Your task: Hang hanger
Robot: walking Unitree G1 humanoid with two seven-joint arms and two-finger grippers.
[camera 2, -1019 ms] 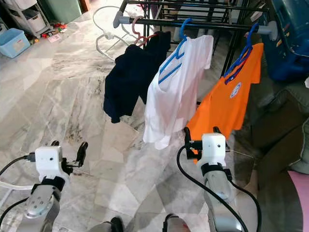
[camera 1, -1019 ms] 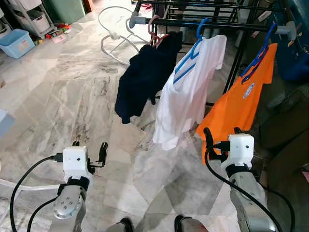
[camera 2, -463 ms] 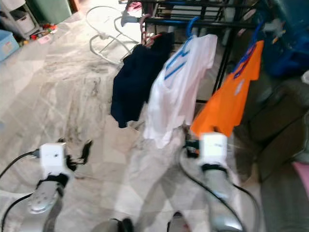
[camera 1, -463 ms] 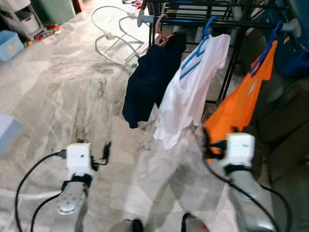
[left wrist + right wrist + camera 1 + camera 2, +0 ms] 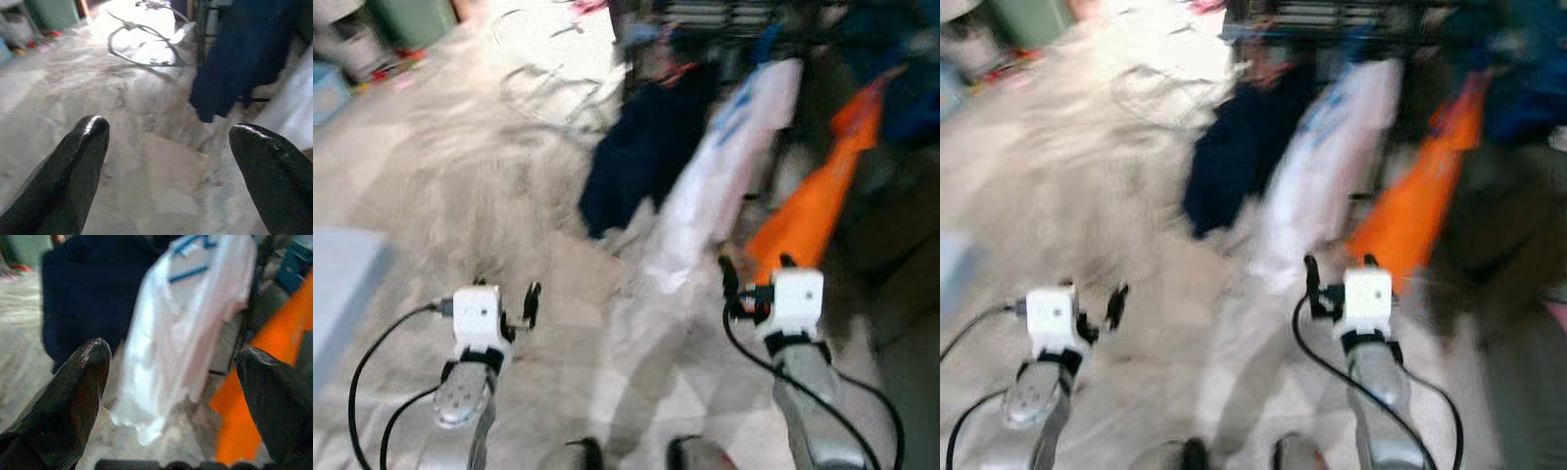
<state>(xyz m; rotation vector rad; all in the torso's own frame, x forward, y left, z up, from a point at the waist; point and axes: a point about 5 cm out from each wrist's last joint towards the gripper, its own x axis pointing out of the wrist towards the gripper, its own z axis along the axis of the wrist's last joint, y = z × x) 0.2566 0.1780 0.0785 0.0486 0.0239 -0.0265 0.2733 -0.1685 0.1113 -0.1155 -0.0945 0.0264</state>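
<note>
Three garments hang side by side on the dark drying rack (image 5: 744, 20) ahead: a navy top (image 5: 646, 157), a white shirt (image 5: 724, 166) on a blue hanger (image 5: 188, 245), and an orange shirt (image 5: 813, 206). Head views are smeared with motion blur, so fine detail of the rail and the hooks cannot be read.

Left gripper (image 5: 504, 294) is held low over the marble floor (image 5: 460, 176), fingers spread wide, nothing between them; its wrist view looks across bare floor toward the navy top. Right gripper (image 5: 754, 269) sits in front of the hem of the orange shirt, fingers likewise wide apart and empty; its wrist view faces the white shirt, with orange cloth at one side.

Task item: neither claw carries a hanger. Hangers I can make out are already on the rail under clothes. No loose hanger is identifiable in the blur.

Judgement on step: hands are empty, so this is either the approach before a pick-up or the tail end after a hang. Cannot settle which.

Next move calls for a steady view first, then locating any unhung hanger before either arm commits.
</note>
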